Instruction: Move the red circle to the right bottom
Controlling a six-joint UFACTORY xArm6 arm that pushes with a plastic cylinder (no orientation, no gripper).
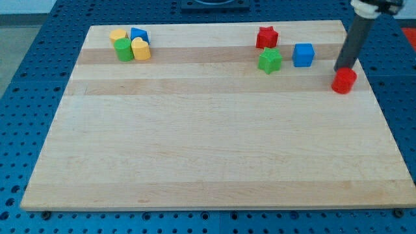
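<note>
My tip (338,69), the lower end of the dark rod that serves as end effector, stands at the upper right of the frame. It has no jaws, so it neither opens nor closes and it grips nothing. The tip rests on the bench (208,149) just at the upper left edge of the red circle (344,80); it seems to touch the block, but I cannot tell this for sure. The rod rises from there, leaning a little to the right, toward the top edge of the frame.

The red circle lies near the right edge of the bench, in its upper part. To its left, a little higher, is the blue cube (303,54). Just beside this is the green star (270,60), and above the green star the red star (266,37).

Far away, at the upper left of the frame, four blocks stand tightly together: a yellow block (117,35), a blue block (140,35), a green cylinder (123,49) and a yellow heart (141,49).
</note>
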